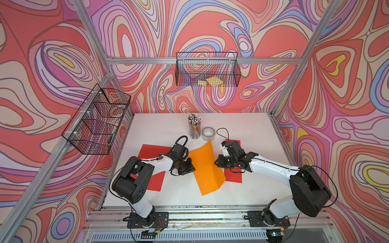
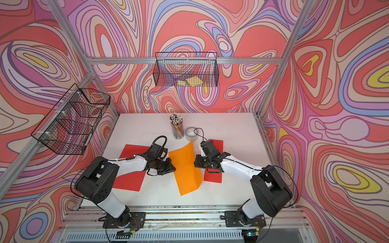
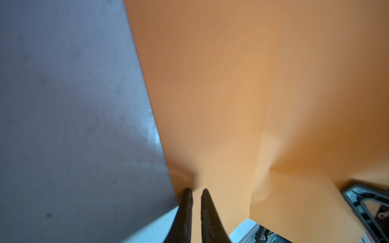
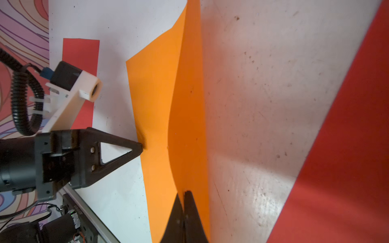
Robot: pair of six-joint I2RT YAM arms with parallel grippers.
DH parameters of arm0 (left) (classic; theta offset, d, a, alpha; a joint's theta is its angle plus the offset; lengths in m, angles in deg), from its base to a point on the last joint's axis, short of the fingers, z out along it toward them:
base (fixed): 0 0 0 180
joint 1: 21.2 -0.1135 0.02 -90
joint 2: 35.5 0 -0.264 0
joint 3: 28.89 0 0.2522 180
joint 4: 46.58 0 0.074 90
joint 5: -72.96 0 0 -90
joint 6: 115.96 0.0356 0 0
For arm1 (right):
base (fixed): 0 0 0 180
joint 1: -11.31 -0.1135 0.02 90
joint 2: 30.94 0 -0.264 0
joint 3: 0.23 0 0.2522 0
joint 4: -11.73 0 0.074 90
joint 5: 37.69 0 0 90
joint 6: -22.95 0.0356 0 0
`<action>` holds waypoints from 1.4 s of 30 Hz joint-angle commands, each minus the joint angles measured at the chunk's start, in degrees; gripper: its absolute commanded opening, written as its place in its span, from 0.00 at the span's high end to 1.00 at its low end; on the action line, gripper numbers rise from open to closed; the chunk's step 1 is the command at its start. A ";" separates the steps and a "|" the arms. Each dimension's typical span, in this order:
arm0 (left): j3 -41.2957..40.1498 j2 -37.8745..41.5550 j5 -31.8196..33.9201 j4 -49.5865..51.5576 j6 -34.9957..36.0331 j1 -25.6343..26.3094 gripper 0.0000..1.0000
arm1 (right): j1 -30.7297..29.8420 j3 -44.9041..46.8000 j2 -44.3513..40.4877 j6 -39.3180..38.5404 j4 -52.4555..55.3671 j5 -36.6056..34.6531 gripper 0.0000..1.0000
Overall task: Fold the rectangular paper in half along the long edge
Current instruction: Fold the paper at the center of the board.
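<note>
On the table (image 1: 248, 130), left tool (image 3: 196, 192) and right tool (image 4: 184, 194) each clench an edge of orange paper (image 1: 207, 170)

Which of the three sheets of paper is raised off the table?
The orange sheet in the middle: it curls upward, while the left red sheet and the right red sheet lie flat.
</note>
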 commanded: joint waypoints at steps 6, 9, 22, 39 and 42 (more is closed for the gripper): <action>-0.79 -2.25 0.34 0.85 0.21 0.23 0.87 | -2.57 0.22 0.46 1.62 -3.76 3.76 1.00; -0.79 -2.56 0.31 0.58 0.06 0.20 0.87 | -3.61 0.35 1.73 2.52 -5.21 4.17 1.00; -1.12 -2.13 0.45 0.93 0.14 0.20 0.87 | -6.43 -0.27 7.23 4.37 -9.77 6.66 1.00; -1.49 -1.64 0.69 1.10 0.21 0.20 0.87 | -7.12 -0.04 13.05 6.99 -16.47 12.55 1.00; -1.41 -1.72 0.69 1.10 0.30 0.20 0.87 | -7.13 -0.39 13.90 7.05 -16.72 13.56 0.96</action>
